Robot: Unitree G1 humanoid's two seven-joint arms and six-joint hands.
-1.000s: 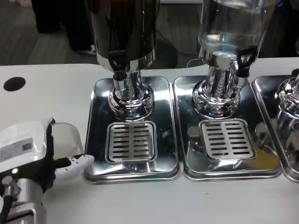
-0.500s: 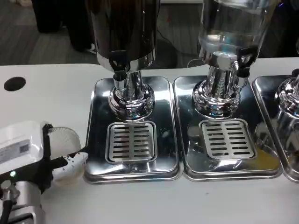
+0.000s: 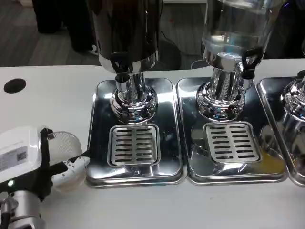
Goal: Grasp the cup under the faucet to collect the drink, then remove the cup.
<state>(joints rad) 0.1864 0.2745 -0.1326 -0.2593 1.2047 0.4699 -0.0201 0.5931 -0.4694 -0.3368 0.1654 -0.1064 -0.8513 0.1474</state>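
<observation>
A translucent plastic cup [image 3: 65, 144] stands upright at the lower left, on the white table just left of the first steel drip tray [image 3: 102, 100]. My left hand [image 3: 26, 160] holds it, with a white finger [image 3: 71, 168] wrapped around its front. The dark drink dispenser [image 3: 126, 28] rises at the back of that tray. Its black faucet [image 3: 120, 66] hangs above the slotted grate [image 3: 134, 144], and nothing stands on the grate. The cup is well to the left of the faucet and nearer to me. I cannot tell what is inside the cup.
A clear dispenser [image 3: 233, 28] with its own faucet [image 3: 249, 59] stands on a second tray [image 3: 187, 109] to the right. A third tray [image 3: 270, 95] shows at the right edge. A black round hole [image 3: 14, 85] is in the table at the far left.
My left hand and the cup have drifted slightly left and toward the front edge. The dispensers and trays have not moved.
</observation>
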